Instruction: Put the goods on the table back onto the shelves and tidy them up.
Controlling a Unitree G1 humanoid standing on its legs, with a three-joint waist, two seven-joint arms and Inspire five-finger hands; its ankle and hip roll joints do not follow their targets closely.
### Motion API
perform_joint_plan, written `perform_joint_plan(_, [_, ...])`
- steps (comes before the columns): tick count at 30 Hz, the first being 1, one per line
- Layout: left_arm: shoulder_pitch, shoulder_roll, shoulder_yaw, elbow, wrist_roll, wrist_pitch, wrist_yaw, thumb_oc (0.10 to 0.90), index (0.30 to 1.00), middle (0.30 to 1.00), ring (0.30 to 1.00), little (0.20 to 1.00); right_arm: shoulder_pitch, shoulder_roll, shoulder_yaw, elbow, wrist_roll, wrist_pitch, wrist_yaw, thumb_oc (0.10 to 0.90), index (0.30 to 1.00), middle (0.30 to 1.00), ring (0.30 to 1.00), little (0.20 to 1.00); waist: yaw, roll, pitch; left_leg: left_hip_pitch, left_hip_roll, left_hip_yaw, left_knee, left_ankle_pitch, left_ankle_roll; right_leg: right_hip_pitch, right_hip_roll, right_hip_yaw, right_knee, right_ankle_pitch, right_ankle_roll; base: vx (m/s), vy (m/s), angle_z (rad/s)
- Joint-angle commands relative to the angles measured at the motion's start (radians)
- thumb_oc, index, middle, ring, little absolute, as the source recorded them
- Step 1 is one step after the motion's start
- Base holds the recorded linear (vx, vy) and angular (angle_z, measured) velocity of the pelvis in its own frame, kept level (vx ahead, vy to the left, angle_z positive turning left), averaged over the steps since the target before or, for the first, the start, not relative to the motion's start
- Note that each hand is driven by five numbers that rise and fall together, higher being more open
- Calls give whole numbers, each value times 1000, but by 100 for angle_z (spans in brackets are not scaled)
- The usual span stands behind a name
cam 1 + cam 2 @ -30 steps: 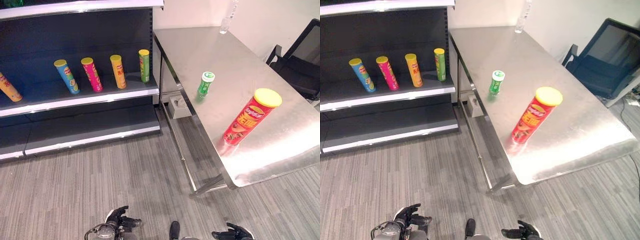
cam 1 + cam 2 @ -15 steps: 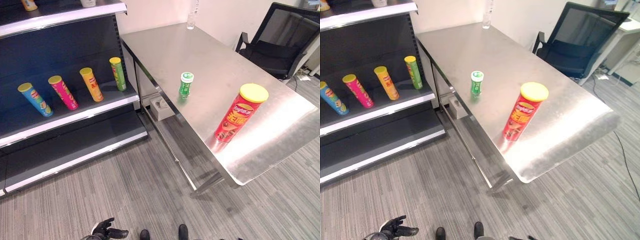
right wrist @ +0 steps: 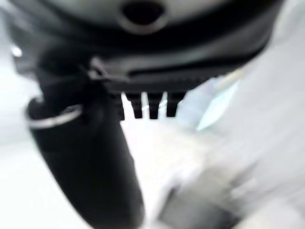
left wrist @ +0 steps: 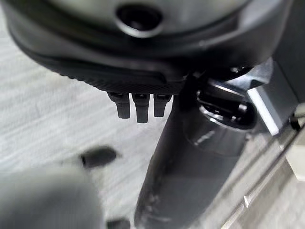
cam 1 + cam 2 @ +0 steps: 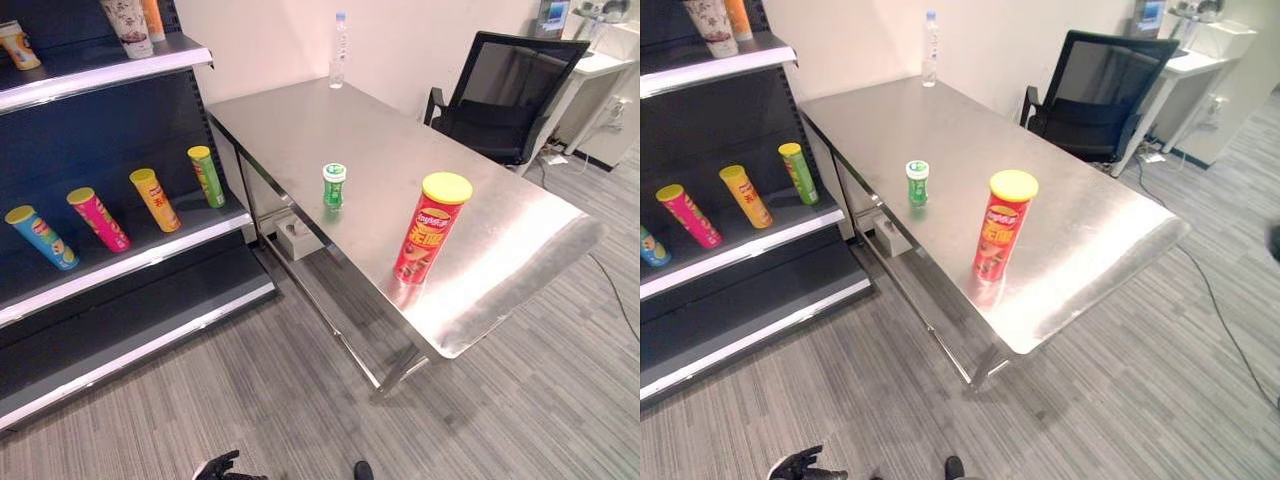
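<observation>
Nothing on the steel table (image 5: 300, 120) has shifted since a second ago; only the camera has swung. Left hand (image 5: 222, 467) hangs low over the carpet, empty, fingers relaxed apart. Chip cans (image 5: 152, 199) stand upright on the shelf (image 5: 130, 262). Green can (image 5: 333, 185) and red chip can (image 5: 430, 228) stand upright on the table, well apart. Right hand's (image 3: 147, 102) fingers look straight, holding nothing.

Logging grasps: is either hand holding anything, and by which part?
Nothing is held. The left hand hangs low above the floor; the red can and green can stand untouched on the table.

black office chair (image 5: 505, 95) beside table | water bottle (image 5: 340, 50) at wall
</observation>
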Motion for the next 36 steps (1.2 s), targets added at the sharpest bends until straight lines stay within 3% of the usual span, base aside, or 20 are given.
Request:
perform_joint_plan(1, [-51,65,-11,10,13,-49,0,800,900,900,900,900,-107,-60,-55,54,80,-90,5,800,900,900,900,900,57,-42,-26,11,24,-39,5,-70,-56,24,-81,-28,16,-47,111,9,-17,21])
perform_joint_plan(5, [-33,64,-26,0,-2,-54,9,800,900,900,900,900,-179,-55,-55,44,211,-122,16,800,900,900,900,900,77,-47,-40,5,30,-53,5,-66,-63,36,-81,-51,13,-51,108,11,-25,31])
perform_joint_plan(12, [-15,62,-34,-7,-18,-52,4,800,900,900,900,900,-238,-85,45,109,230,-81,61,800,900,900,900,900,91,-52,-46,1,32,-63,5,-62,-69,45,-83,-71,13,-52,106,-5,-14,13])
perform_joint_plan(19, [-19,62,-50,-16,-12,-53,16,800,900,900,900,900,-308,-30,36,55,307,-143,24,800,900,900,900,900,99,-44,-52,-2,29,-74,5,-61,-71,49,-87,-88,13,-54,106,2,-3,2])
perform_joint_plan(26, [-13,64,-53,-21,-11,-56,4,800,900,900,900,900,-374,12,131,-89,458,-142,142,800,900,900,900,900,108,-43,-59,-4,29,-73,5,-58,-74,52,-88,-97,13,-54,105,1,-2,1])
perform_joint_plan(36, [-7,59,-47,-33,-2,-60,-12,800,900,900,900,900,-322,-31,215,-148,453,-57,253,800,900,900,900,900,110,-47,-60,-6,32,-69,5,-56,-77,50,-91,-101,13,-52,105,2,0,1])
